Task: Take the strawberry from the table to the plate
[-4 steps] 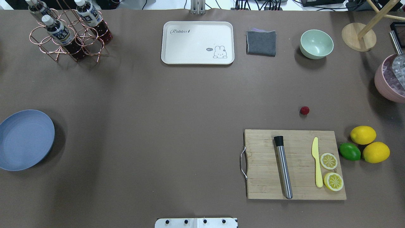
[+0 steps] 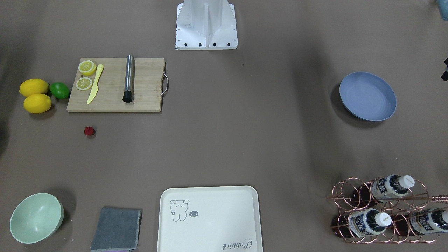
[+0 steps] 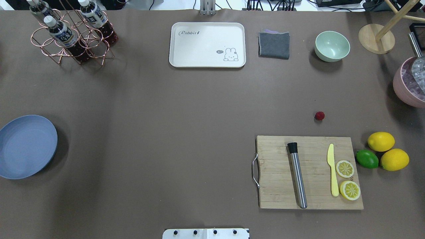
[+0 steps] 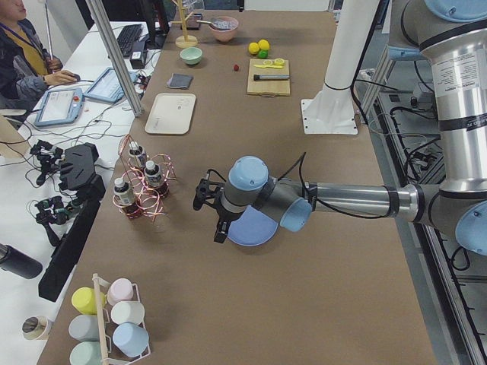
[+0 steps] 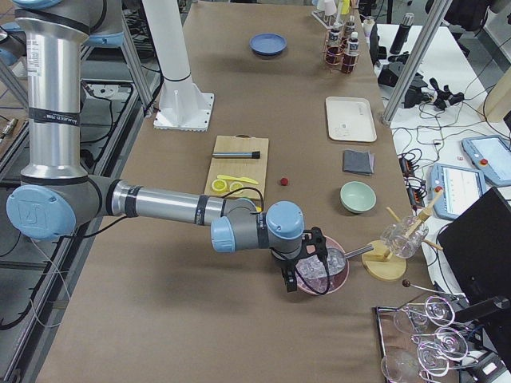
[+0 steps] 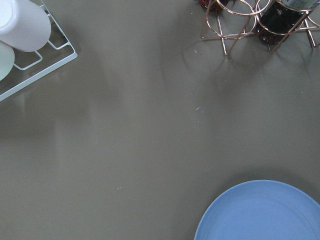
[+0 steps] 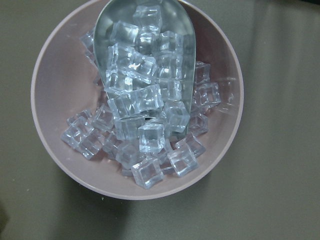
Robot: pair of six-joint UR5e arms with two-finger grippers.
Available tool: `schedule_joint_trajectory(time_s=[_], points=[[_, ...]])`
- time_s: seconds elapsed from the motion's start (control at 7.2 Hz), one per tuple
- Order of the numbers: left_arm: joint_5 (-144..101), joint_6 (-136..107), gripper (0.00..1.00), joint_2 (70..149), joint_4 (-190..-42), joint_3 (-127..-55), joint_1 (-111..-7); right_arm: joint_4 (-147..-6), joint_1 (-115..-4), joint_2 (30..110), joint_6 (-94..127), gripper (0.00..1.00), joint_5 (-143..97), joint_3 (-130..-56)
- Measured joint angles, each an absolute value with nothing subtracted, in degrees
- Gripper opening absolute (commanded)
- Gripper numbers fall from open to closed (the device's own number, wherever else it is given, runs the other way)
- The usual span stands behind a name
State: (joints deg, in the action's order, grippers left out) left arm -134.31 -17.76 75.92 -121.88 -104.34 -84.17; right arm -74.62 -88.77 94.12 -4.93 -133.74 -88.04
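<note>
- Nothing on the table has shifted against the overhead picture taken a moment earlier. The tiny dark-red bumpy strawberry (image 3: 319, 116) lies on the same spot of the wide matte brown-grey table (image 3: 186, 132), near the far edge of the wooden cutting board (image 3: 275, 172) and touching nothing.
- The round, shallow, matte blue plate (image 3: 23, 146) is likewise unmoved at the robot's left end of the table. It is well apart from the berry and has nothing in it.
- With no change to report, the pick appears not to have begun, and the whole task is still ahead.
- The right gripper (image 5: 307, 263) hangs over a round pink bowl of clear ice cubes (image 7: 50, 125), and its wrist camera looks straight down onto the metal scoop (image 7: 145, 30) resting in the bowl. The gripper shows only in a side view, and its fingers are parted.
- The left gripper (image 4: 210, 211) hovers beside the plate. Its wrist camera catches the plate's rim at the lower right and a copper wire bottle rack (image 6: 225, 25) at the top. Its fingers are parted too.
- Neither arm enters the overhead view, then or now. The right arm looks the better placed to reach the berry, which would then have to travel the table's full width.
</note>
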Motion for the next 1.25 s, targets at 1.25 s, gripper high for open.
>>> schedule_joint_trajectory(time_s=[1.25], points=[[-131.6, -20.5, 0.97, 75.8, -125.4, -100.1, -76.4, -74.6, -89.0, 95.0, -3.0, 1.00, -134.5, -89.5]])
